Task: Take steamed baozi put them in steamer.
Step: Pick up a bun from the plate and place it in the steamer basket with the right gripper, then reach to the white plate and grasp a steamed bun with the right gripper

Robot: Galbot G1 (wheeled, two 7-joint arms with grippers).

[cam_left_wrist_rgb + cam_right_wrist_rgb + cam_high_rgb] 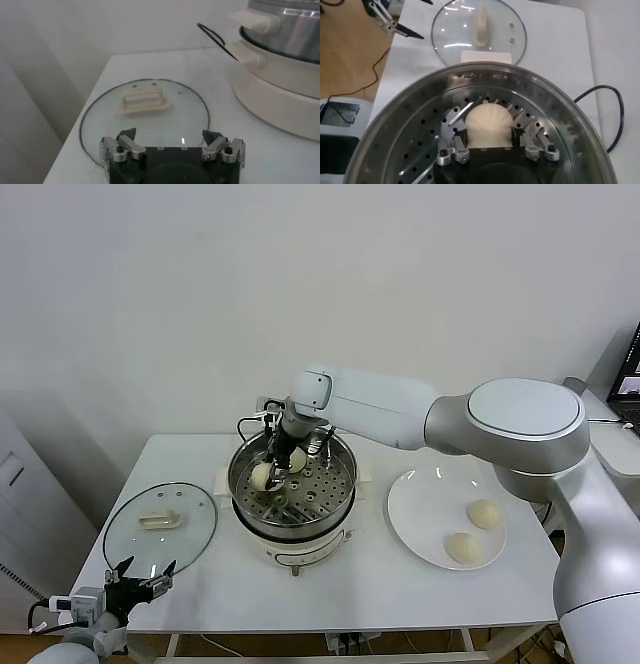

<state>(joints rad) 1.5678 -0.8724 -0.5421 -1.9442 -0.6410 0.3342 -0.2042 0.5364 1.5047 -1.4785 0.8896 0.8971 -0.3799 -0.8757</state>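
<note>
The right gripper [490, 145] is reaching down inside the steamer [292, 496], its fingers sitting on either side of a bun [488, 126] that is resting on the perforated tray. The fingers are flanking the bun closely, but whether they are pinching it or just letting go I cannot tell. A second bun [262, 475] is lying on the tray just beside it, toward the robot's right. Two more buns [484, 513] are waiting on the plate [420, 514], to the right of the steamer and well apart from it.

The step in hand looks like setting this bun down. Doing it well means spreading the fingers fully before lifting, then rising straight up so the soft dough is not dragged or tipped against its neighbour or the steel wall.

The buns are smooth, round and cream-white, and likely yielding to pressure. The steamer is shiny stainless steel, round, with rows of holes in the tray, sitting on a white base. The glass lid [145, 112] with its beige handle is lying flat on the table [380, 584], to the steamer's left. The left gripper [172, 149] is hovering near the lid's edge, spread wide and holding nothing.
</note>
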